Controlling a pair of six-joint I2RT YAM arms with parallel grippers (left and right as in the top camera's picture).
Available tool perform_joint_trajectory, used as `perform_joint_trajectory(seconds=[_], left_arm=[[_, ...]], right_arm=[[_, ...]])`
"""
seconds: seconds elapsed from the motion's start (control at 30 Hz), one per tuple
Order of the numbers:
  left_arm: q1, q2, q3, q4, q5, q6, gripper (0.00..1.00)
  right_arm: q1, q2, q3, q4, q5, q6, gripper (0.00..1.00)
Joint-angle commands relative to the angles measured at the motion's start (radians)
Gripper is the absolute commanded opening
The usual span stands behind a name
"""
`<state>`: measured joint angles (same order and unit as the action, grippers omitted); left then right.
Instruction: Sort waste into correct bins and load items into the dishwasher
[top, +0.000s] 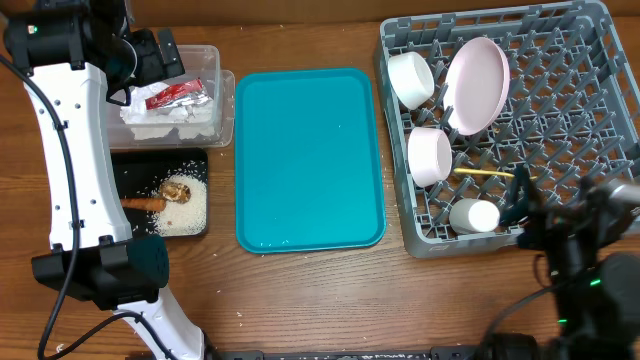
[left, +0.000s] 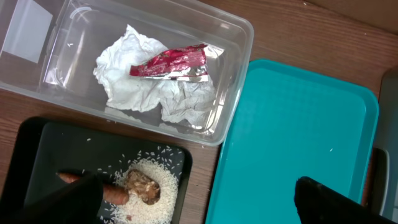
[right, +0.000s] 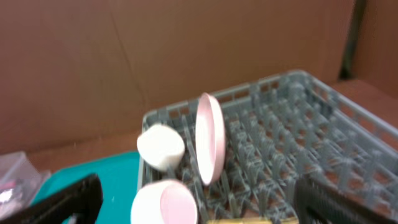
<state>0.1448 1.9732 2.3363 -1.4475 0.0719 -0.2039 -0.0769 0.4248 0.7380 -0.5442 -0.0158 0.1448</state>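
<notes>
Left wrist view: the left end effector hangs over the table with its two dark fingers spread wide apart and nothing between them; below the gap lie the right end of the black tray and the left rim of the teal serving tray. Just beside the left finger, inside the black tray, the carrot lies flat with the brown food scraps touching its tip, the scraps on the heap of white rice; stray grains are scattered near the heap. Farther off stands the clear tub, holding the crumpled napkin with the red wrapper lying on top of it.

Right wrist view: the right end effector is likewise fully parted and empty. Nearest, between its fingers, the lower bowl rests on its side in the grey dish rack, its opening facing the camera; beyond it lies the upper bowl, and just right of that the plate stands on edge among the pegs. From overhead, the cup lies on its side at the rack's near edge, close to the right end effector; the yellow spoon rests across the pegs between the cup and the lower bowl.
</notes>
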Motion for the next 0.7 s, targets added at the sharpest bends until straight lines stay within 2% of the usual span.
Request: perform_joint_trajectory(seconds=[0.0, 0.13, 0.23, 0.33, 0.4, 0.67], left_arm=[[0.005, 0.002, 0.000, 0.002, -0.001, -0.002, 1.00], [0.005, 0.002, 0.000, 0.002, -0.001, -0.002, 1.00], [0.005, 0.002, 0.000, 0.002, -0.001, -0.002, 1.00], [0.005, 0.002, 0.000, 0.002, -0.001, -0.002, 1.00], [0.005, 0.002, 0.000, 0.002, -0.001, -0.002, 1.00], [0.005, 0.002, 0.000, 0.002, -0.001, -0.002, 1.00]], right_arm=[[-0.024, -0.159, -0.277, 0.195, -0.103, -0.014, 1.00], [-0.023, -0.276, -0.509, 0.405, -0.120, 0.007, 1.00], [-0.024, -0.333, -0.634, 0.482, -0.116, 0.073, 1.00], [-0.024, -0.382, -0.727, 0.556, -0.095, 0.076, 1.00], [-0.022, -0.424, -0.729, 0.466, -0.044, 0.072, 1.00], [-0.019, -0.422, -0.730, 0.464, -0.030, 0.072, 1.00]])
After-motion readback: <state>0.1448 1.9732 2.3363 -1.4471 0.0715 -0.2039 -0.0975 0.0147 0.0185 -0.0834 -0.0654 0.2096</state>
